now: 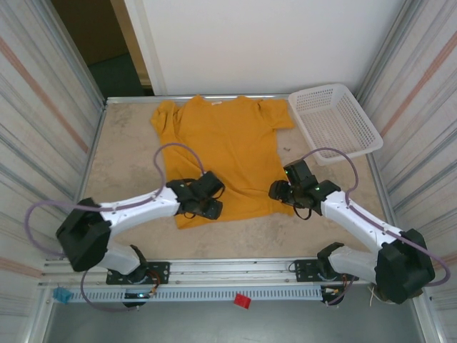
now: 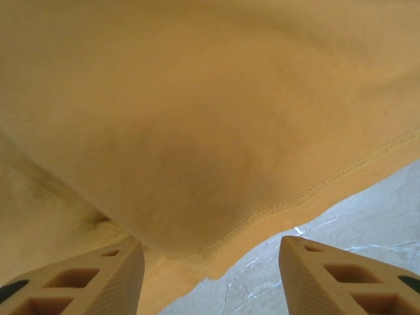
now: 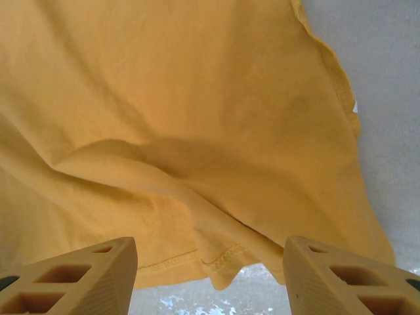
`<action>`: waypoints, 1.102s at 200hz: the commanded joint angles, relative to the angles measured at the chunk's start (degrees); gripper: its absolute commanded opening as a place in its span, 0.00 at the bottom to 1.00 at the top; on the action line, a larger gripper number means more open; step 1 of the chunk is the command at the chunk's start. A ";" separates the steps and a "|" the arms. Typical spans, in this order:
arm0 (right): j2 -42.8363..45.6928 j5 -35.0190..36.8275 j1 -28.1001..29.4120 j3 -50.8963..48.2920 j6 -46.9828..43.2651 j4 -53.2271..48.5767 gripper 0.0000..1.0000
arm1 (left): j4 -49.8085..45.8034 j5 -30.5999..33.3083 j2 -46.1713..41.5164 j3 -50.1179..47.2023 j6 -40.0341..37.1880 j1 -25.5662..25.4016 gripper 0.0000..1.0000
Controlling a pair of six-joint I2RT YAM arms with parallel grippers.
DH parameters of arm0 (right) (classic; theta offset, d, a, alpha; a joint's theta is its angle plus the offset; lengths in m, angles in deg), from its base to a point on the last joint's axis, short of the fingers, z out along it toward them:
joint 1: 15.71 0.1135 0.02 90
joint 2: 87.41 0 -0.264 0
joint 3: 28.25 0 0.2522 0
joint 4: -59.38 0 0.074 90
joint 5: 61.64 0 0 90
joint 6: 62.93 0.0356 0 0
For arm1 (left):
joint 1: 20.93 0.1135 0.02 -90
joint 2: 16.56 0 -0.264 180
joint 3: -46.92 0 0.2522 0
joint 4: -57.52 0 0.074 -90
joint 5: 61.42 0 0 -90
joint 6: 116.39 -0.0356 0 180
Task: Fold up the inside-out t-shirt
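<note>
The inside-out t-shirt (image 1: 227, 153) lies flat in the middle of the table (image 1: 128, 164). In the top view its long axis runs from 12 to 6 o'clock. The collar points to 12, at the far edge, and the hem lies at 6, nearest the arm bases. The short sleeves spread toward 10 and 2 o'clock. The upturned side is plain mustard orange-yellow, a matte, soft fabric with no lettering showing. The lower body carries gentle wrinkles.

The left gripper (image 1: 203, 196) sits over the hem's corner at 7 o'clock of the shirt. In its wrist view the tan, ribbed, hollow-celled fingers (image 2: 98, 275) stand wide apart. The hem's line of stitching and a rounded bulge of cloth lie ahead of them, with pale marbled table at 4 o'clock.

The right gripper (image 1: 282, 189) sits at the hem's corner at 5 o'clock of the shirt. Its fingers (image 3: 85, 269) are likewise spread wide. The double-stitched hem curls between them, and a long soft fold runs up toward 10 o'clock. The side seam runs along the cloth's edge at 2 o'clock.

The tabletop is beige, speckled and stone-like. A white plastic lattice basket (image 1: 335, 118), rectangular with sloping walls, stands at 2 o'clock of the shirt, just beside the right sleeve.
</note>
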 commanded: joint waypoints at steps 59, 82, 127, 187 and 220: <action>1.78 -0.21 0.30 -0.69 0.27 1.56 0.60 | -4.77 6.51 1.82 -0.68 14.59 -0.38 0.53; 1.97 -0.51 0.32 -0.66 0.10 1.74 0.62 | -0.79 4.53 1.60 -2.90 17.03 -0.38 0.53; 2.20 -1.26 0.35 -0.20 -0.21 1.52 0.62 | 1.09 4.40 3.72 -3.12 18.52 -0.29 0.41; 4.51 -2.35 0.65 -0.11 0.50 0.55 0.63 | 2.23 4.43 4.46 -3.07 18.25 -0.04 0.18; 5.49 -2.22 0.91 0.31 0.66 -0.24 0.62 | 1.39 4.10 1.92 -4.31 19.67 -0.20 0.41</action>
